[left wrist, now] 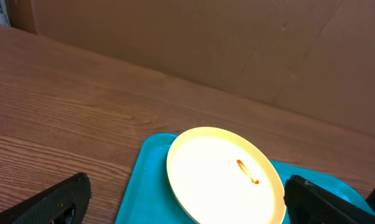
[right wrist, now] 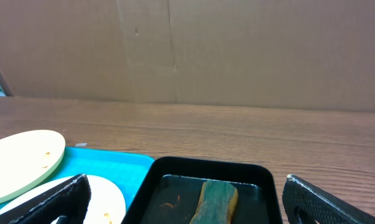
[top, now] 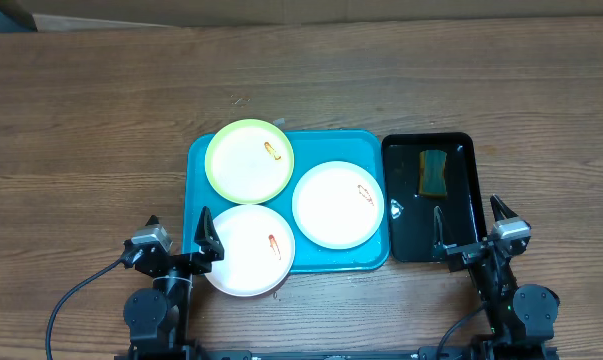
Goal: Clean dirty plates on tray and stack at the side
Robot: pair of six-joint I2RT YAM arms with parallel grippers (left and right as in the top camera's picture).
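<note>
Both of my grippers stood with their jaws fully apart and held nothing. My left gripper (top: pixel 179 232) sat at the lower left of the overhead frame. One of its fingers (top: pixel 208 228) lay over the left edge of the nearest white plate (top: pixel 249 255); whether it touched the plate I could not tell. My right gripper (top: pixel 469 225) sat at the lower right, at the near end of the black tray (top: pixel 463 215).

The turquoise tray (top: pixel 321 143) lay at the centre of the wooden table (top: pixel 101 110) and carried all three plates, unstacked:
- The yellow-green plate (top: pixel 243 165) was at the tray's upper left corner, overhanging the rim there.
- A second white plate (top: pixel 331 210) was at the right of the tray, fully inside the rim.
- The nearest white plate was at the lower left, overhanging the tray's near edge onto the table.

Each plate showed a small red-orange smear on its face.

The black tray was just beside the turquoise tray on the right. A green and yellow sponge (top: pixel 435 172) lay in its far half.

The left wrist view showed the yellow-green plate between the finger pads (left wrist: pixel 53 200). The right wrist view showed the sponge ahead between the fingers (right wrist: pixel 327 199).
</note>
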